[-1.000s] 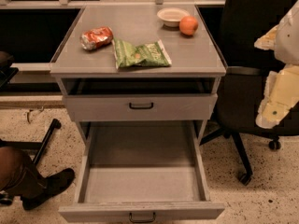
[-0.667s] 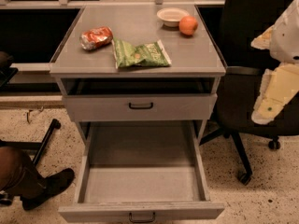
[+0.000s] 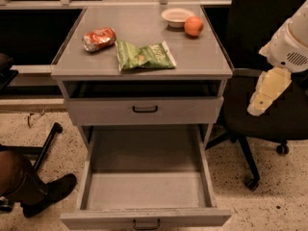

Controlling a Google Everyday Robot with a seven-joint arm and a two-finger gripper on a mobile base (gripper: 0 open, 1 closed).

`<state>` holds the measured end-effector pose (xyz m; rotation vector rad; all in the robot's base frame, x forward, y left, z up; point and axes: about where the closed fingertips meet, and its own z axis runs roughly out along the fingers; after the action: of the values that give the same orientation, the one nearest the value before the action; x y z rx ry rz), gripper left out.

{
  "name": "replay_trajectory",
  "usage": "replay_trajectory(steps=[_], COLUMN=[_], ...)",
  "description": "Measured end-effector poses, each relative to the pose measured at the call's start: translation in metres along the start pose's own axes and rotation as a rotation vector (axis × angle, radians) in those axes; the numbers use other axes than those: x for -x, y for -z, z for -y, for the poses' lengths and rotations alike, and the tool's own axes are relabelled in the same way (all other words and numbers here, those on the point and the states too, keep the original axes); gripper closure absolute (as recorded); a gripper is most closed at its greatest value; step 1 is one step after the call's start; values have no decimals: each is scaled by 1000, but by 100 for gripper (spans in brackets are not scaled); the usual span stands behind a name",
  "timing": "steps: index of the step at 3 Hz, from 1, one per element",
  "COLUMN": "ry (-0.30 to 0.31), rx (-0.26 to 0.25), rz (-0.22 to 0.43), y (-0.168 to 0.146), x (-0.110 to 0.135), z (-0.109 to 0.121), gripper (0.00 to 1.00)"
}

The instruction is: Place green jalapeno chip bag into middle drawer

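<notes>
The green jalapeno chip bag (image 3: 144, 56) lies flat near the front edge of the grey cabinet top (image 3: 202, 57). The middle drawer (image 3: 144, 191) is pulled out wide below, its long tray bare, with a small black handle at its front. My gripper (image 3: 263, 97) hangs off to the right of the cabinet, in front of a black chair, a little higher than the cabinet top. It is well apart from the bag and holds nothing that I can see.
A crushed orange-red soda can (image 3: 98, 38) lies left of the bag. A white bowl (image 3: 177, 16) and an orange (image 3: 193, 26) sit at the back right. The upper drawer front (image 3: 144, 109) is closed. A black office chair (image 3: 269, 114) stands to the right, and a person's leg and shoe (image 3: 33, 191) are at the lower left.
My arm and gripper have drifted a little left and down beside the cabinet. The bag, the can and the drawers have not moved.
</notes>
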<state>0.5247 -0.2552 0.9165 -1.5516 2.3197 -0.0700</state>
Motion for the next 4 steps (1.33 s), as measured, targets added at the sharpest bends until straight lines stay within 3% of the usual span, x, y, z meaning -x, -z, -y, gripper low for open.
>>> replay_trajectory(steps=[2, 4], ry=[-7, -19], rx=[3, -2], rz=[33, 181], y=[-4, -32], x=[3, 68], z=[5, 70], gripper=[0, 0])
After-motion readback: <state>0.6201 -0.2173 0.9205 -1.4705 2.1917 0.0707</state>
